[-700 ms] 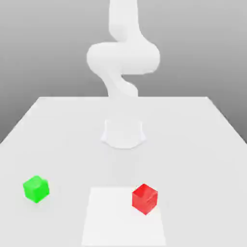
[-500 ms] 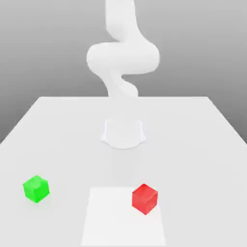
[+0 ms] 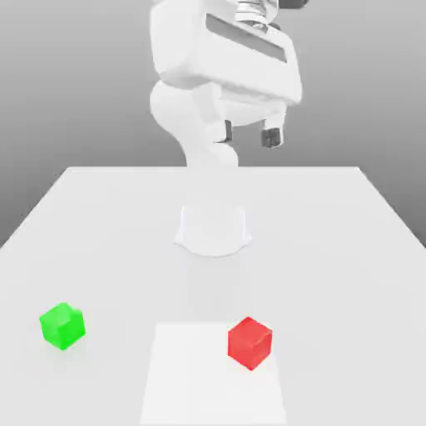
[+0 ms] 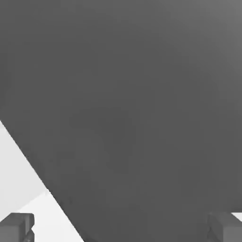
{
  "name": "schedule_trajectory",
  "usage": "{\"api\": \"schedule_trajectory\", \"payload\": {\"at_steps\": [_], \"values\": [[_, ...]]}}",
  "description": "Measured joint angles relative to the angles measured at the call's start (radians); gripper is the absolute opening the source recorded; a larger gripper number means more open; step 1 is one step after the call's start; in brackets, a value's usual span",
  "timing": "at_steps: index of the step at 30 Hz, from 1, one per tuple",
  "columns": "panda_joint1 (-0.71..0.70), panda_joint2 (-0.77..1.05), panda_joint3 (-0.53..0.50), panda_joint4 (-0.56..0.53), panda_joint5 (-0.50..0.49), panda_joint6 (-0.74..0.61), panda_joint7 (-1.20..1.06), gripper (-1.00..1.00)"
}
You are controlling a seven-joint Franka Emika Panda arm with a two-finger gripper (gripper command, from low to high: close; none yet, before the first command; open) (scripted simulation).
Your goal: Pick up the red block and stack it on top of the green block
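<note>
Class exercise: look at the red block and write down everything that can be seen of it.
The red block is a small bright red cube with plain, smooth faces and no markings. It sits flat and upright on the white table, turned so that one vertical edge faces the camera in the exterior view, with two side faces and the top showing. It rests at the corner of a paler square patch on the tabletop. Nothing else touches it.

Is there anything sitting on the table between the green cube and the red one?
No. In the exterior view, only bare table separates the green block and red block.
</note>
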Motion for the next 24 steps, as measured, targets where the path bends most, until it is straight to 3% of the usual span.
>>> {"api": "schedule_trajectory", "payload": {"at_steps": [12, 24], "values": [[0.153, 0.187, -0.121, -0.115, 0.014, 0.114, -0.532, 0.00], [0.249, 0.377, -0.176, -0.229, 0.042, 0.228, -1.076, 0.00]]}}
